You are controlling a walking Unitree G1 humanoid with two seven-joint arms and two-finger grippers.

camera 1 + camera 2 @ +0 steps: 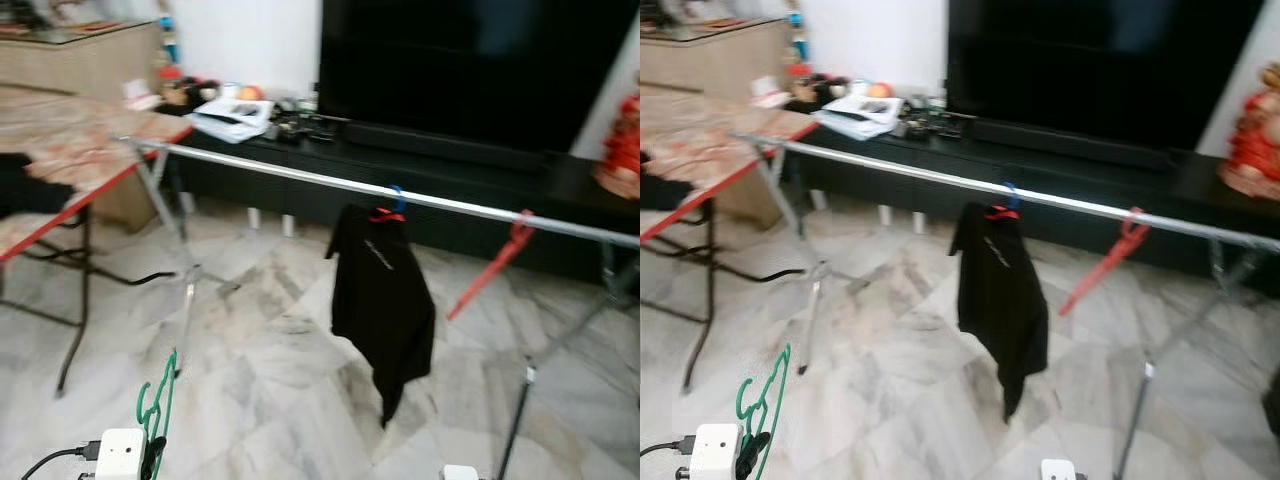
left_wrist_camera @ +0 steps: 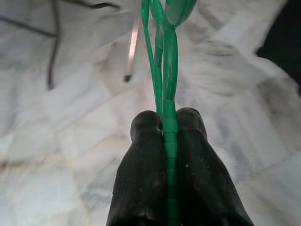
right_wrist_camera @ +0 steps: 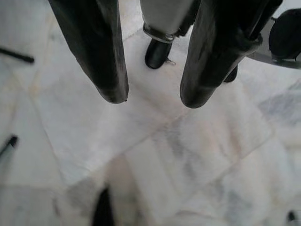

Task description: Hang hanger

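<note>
A green plastic hanger rises from my left gripper, which is shut on its stem low at the front left. A long silver rail of a drying rack runs across the room ahead. On it hang a black shirt on a red and blue hanger, and an empty red hanger tilted to the right of the shirt. My right gripper is open above the marble floor, with nothing between its fingers.
A folding table with a red edge stands at the left. Behind the rack runs a low black TV cabinet with clutter and a big dark screen. The rack's legs splay over the marble floor.
</note>
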